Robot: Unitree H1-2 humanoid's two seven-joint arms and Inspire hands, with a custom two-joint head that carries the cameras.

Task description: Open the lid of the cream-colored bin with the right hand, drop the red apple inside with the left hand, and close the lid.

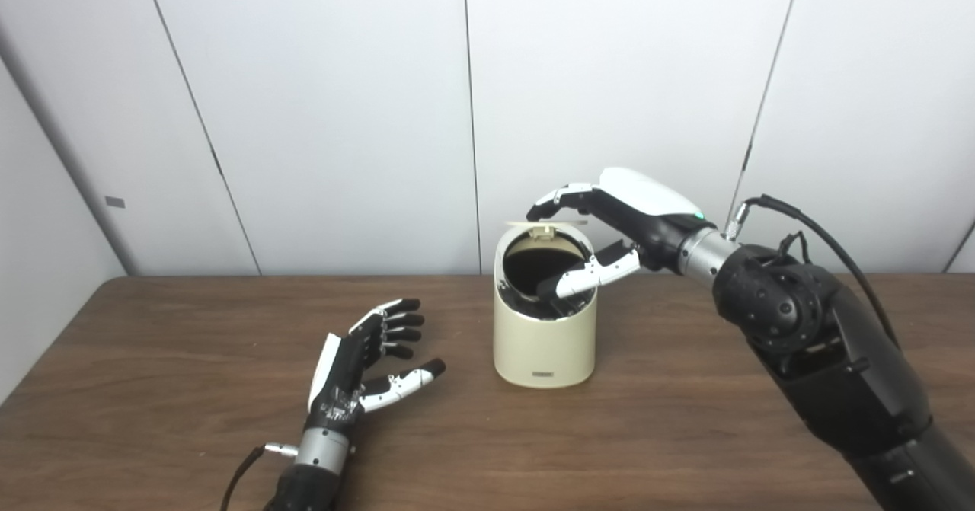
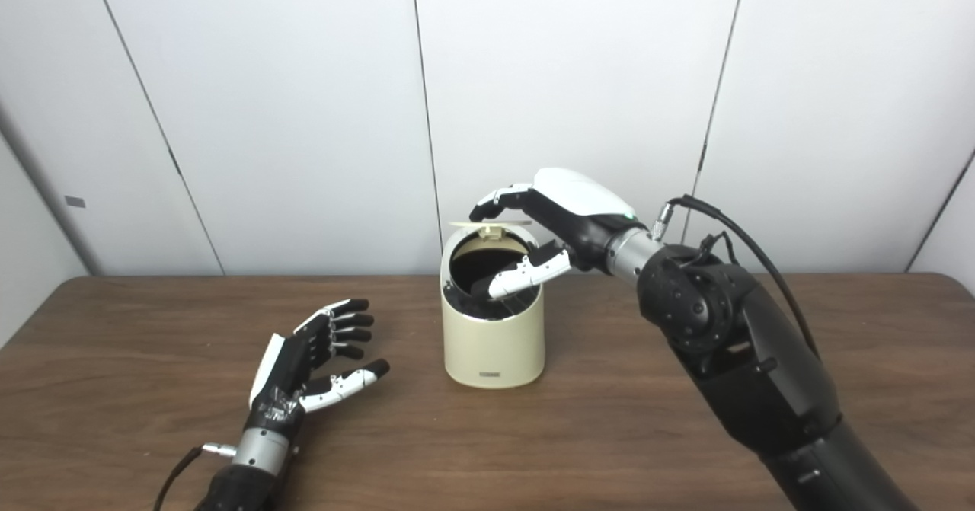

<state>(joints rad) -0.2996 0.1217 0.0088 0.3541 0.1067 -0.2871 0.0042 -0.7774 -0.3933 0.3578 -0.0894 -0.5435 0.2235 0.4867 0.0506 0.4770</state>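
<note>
The thin, light lid (image 1: 547, 225) of the cream bin (image 1: 544, 343) is raised under the right robot hand (image 1: 609, 225) (best pressed at its rim), fingers loosely curled holding nothing, while the left robot hand (image 1: 366, 366) hovers part open and empty above the worktop (image 1: 685, 435).

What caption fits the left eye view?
Right hand at raised lid of open cream bin; left hand empty.

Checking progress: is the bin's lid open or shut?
Open. The lid is raised above the bin, showing its dark opening, with the right hand at it.
</note>
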